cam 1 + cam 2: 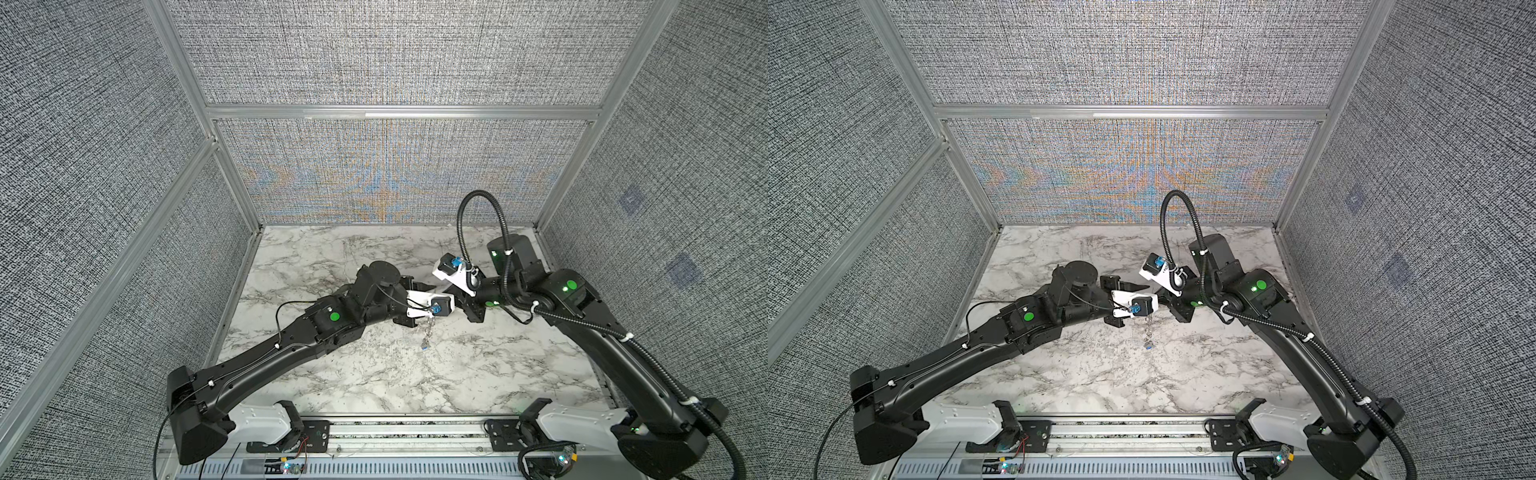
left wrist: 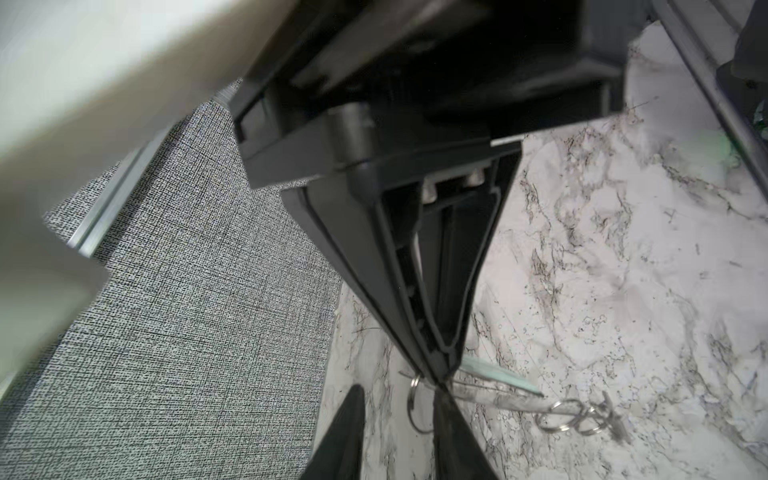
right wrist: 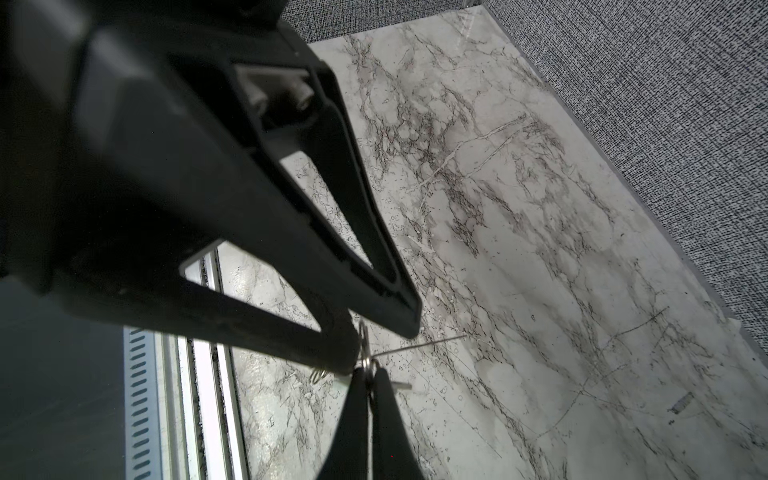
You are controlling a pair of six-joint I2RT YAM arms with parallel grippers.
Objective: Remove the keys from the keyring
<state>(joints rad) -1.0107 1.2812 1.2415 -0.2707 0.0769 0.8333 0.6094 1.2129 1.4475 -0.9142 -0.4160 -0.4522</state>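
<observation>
Both grippers meet above the middle of the marble table. My right gripper (image 3: 369,372) is shut on a thin metal ring of the keyring (image 3: 365,357). In the left wrist view that ring (image 2: 415,405) stands between my left gripper's (image 2: 400,388) parted fingers, close to one fingertip (image 2: 446,409). A pale silvery key (image 2: 490,395), a pale bluish tag seen edge-on (image 2: 500,372) and more small rings (image 2: 575,415) trail off to the side, blurred. In both top views the bunch (image 1: 428,332) (image 1: 1148,332) hangs below the grippers, with a blue bit (image 1: 424,348) at its lower end. The dark-grey plate cannot be made out.
The marble tabletop (image 1: 374,374) is bordered by grey fabric walls (image 1: 104,208) on aluminium frames at the left, back and right. A metal rail (image 1: 407,432) with both arm bases runs along the front edge. The right arm's black cable hose (image 1: 478,208) arches above it.
</observation>
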